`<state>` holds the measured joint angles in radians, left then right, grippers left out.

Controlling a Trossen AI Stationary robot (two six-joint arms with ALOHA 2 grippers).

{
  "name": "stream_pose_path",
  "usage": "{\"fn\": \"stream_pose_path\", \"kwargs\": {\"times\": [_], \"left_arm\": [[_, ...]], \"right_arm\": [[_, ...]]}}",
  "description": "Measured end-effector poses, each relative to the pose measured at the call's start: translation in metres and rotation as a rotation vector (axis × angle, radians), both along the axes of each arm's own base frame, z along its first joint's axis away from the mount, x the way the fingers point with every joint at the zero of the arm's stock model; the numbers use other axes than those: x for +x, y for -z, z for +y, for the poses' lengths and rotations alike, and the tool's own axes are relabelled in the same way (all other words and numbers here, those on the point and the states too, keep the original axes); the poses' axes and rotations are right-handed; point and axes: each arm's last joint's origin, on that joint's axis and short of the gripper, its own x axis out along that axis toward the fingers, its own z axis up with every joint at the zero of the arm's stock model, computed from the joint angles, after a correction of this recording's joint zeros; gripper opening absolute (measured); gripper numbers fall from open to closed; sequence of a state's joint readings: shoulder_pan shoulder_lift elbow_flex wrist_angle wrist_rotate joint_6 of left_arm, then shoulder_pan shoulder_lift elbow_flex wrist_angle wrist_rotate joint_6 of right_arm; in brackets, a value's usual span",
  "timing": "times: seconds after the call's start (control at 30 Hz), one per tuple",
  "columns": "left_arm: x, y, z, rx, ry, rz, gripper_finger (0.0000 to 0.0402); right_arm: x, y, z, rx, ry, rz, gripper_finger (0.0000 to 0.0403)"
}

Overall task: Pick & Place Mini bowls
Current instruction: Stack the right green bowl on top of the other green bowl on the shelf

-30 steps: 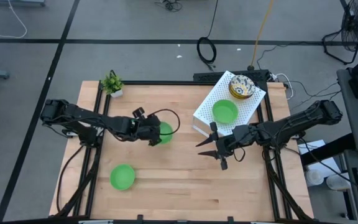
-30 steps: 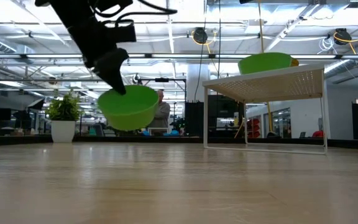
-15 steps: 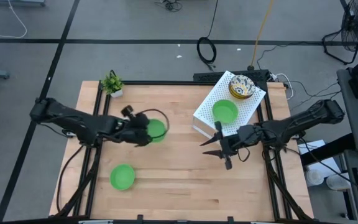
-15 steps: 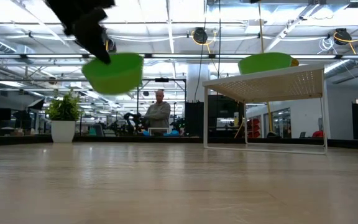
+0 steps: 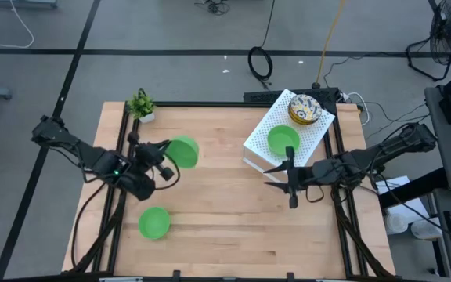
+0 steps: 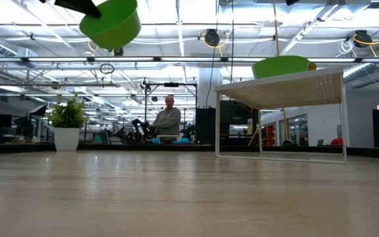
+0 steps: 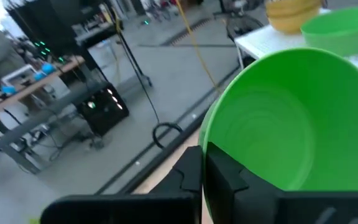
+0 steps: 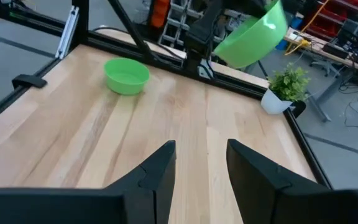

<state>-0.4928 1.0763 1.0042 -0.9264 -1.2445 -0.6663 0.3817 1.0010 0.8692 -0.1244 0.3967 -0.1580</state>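
My left gripper (image 5: 165, 159) is shut on a plain green mini bowl (image 5: 182, 151), held high over the table's left half; the low view shows this bowl (image 6: 112, 23) near the picture's top. A second green mini bowl (image 5: 154, 223) sits on its base on the table near the front left. A white perforated rack (image 5: 308, 135) at the far right carries a third green mini bowl (image 5: 283, 141) and a floral mini bowl (image 5: 304, 110). My right gripper (image 5: 273, 175) hovers open beside the rack, nothing between its fingers (image 8: 166, 168). My left gripper pinches the held bowl's rim (image 7: 205, 148) on the side nearest the arm, one finger (image 7: 232, 177) inside the bowl and the other outside its wall. The fingers come roughly level from the table's left. The bowl is lifted clear and tilted.
A small potted plant (image 5: 141, 106) stands at the table's far left corner. The wooden table top (image 5: 225, 227) lies bare between the two arms. A person (image 6: 168, 118) stands in the room beyond the table.
My left gripper has risen and drawn back toward the table's left edge, still shut on the green bowl, which has gone up with it and tipped. My right gripper has shifted a little toward the table's right edge, still open.
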Motion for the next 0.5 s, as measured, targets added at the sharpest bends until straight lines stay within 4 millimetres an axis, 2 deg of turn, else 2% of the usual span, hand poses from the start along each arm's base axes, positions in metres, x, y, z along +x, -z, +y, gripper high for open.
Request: {"fn": "stream_pose_path", "kwargs": {"times": [0.2, 0.5], "left_arm": [[0.002, 0.001, -0.003, 0.094, -0.048, -0.029, 0.0004], [0.018, 0.013, -0.011, 0.375, -0.107, 0.116, 0.0004]], "right_arm": [[0.000, 0.000, 0.000, -0.009, -0.004, -0.002, 0.0130], [0.010, 0.000, -0.001, -0.028, 0.003, -0.041, 0.0130]]}}
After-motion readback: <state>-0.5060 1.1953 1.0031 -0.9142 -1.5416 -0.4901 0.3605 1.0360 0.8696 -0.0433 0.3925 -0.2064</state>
